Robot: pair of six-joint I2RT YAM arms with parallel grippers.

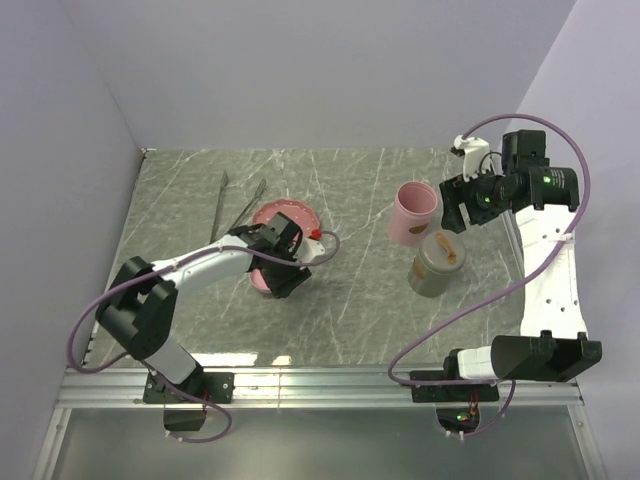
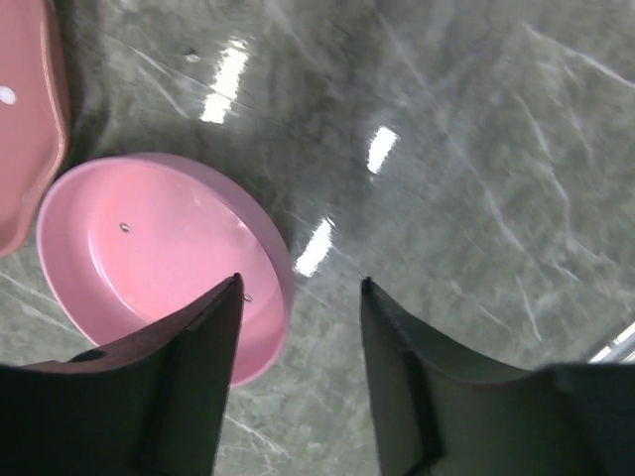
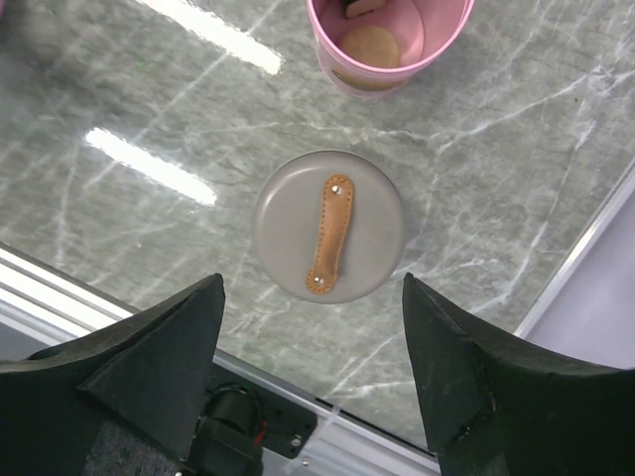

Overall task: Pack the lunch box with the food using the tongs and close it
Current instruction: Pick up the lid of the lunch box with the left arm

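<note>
The pink lid (image 2: 159,258) lies hollow side up on the table beside the pink plate (image 1: 290,213). My left gripper (image 2: 302,281) is open and straddles the lid's rim, one finger over its inside and one outside. The pink tub (image 3: 389,35) stands open with a beige round piece (image 3: 369,45) of food in it. The grey tub (image 1: 432,268) stands next to it, with the grey lid and its brown strap (image 3: 329,238) on top. My right gripper (image 3: 311,280) hangs open above that lid, holding nothing. The silver tongs (image 1: 222,200) lie left of the plate.
The table's metal front rail (image 3: 89,297) runs along the near edge. White walls close in the table at the back and on both sides. The left arm (image 1: 190,270) stretches across the near left of the table.
</note>
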